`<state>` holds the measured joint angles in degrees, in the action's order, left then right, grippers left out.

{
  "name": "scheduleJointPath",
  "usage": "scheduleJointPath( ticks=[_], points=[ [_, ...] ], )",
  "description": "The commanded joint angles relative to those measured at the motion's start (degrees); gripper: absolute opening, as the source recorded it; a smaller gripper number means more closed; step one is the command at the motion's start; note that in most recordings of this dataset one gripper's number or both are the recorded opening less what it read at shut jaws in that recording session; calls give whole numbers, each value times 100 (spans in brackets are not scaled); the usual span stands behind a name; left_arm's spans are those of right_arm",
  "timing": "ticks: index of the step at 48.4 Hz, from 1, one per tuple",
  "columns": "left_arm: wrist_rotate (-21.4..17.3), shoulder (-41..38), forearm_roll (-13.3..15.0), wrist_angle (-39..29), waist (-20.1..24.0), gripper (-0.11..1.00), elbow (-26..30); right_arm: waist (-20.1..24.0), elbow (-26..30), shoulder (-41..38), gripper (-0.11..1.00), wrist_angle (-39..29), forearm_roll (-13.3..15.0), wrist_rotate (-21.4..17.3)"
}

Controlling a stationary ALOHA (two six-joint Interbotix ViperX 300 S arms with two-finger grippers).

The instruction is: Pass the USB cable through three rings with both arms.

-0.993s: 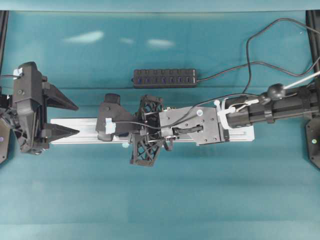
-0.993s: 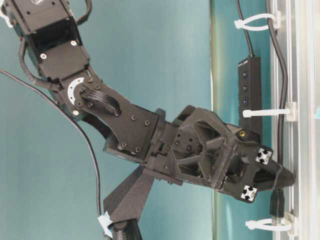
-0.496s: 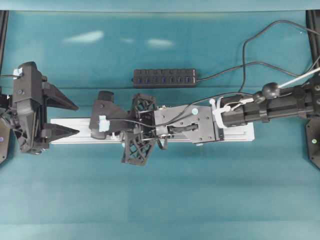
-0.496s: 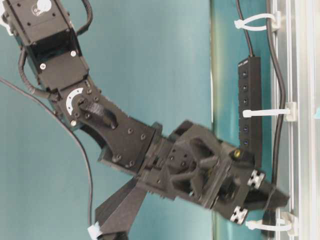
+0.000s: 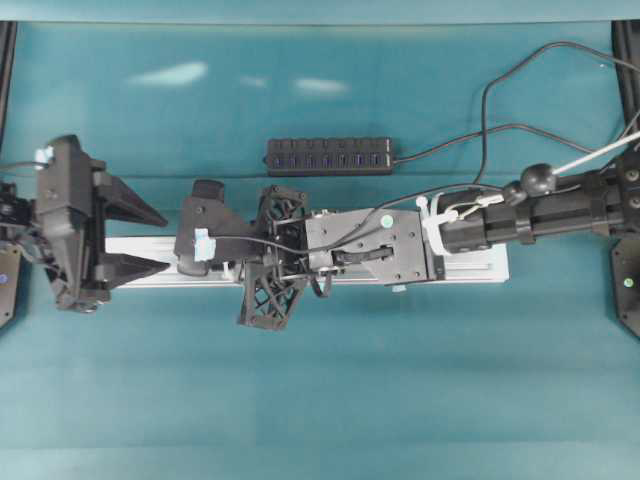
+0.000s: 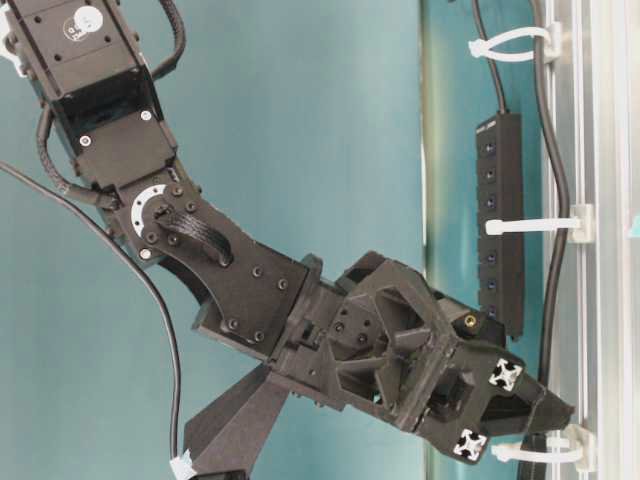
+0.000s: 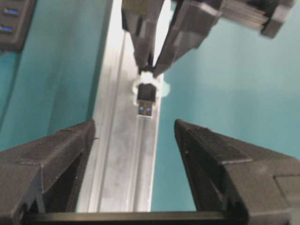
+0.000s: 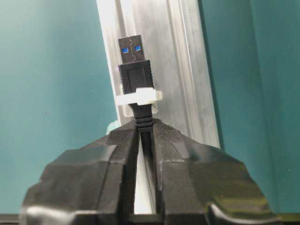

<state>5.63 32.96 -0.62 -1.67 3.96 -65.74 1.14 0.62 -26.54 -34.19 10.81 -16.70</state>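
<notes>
My right gripper point(image 8: 144, 127) is shut on the USB cable just behind its black plug point(image 8: 133, 61). The plug pokes through a white ring point(image 8: 139, 97) on the silver rail point(image 8: 183, 56). In the left wrist view the plug point(image 7: 146, 101) points at my open left gripper point(image 7: 135, 131), a short gap away, with nothing between the jaws. From overhead, the left gripper point(image 5: 160, 242) straddles the rail's left end and the right gripper point(image 5: 185, 255) is close to its right. At table level the cable point(image 6: 552, 150) runs along the rail at two more rings point(image 6: 505, 42) point(image 6: 535, 225).
A black multi-port hub point(image 5: 330, 155) lies behind the rail on the teal cloth, its lead curling off to the right. The right arm point(image 5: 530, 215) stretches low over most of the rail point(image 5: 470, 268). Black frame posts stand at both side edges.
The right arm has slid left along the rail, carrying the plug through the leftmost ring. The left gripper has shifted slightly toward it and opened a little wider.
</notes>
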Motion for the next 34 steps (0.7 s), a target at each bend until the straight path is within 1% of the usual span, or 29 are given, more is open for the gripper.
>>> scheduleJointPath(
  ticks=[1, 23, 34],
  points=[
    [0, -264, -9, 272, -9, 80, 26, -9, 44, 62, -9, 97, -26, -53],
    [9, -1705, -9, 1661, -97, 80, 132, -9, 9, 70, -9, 202, -26, -70],
    [0, -2241, -9, 1872, -114, 79, 369, -9, 0, 70, -9, 211, -44, -70]
  ],
)
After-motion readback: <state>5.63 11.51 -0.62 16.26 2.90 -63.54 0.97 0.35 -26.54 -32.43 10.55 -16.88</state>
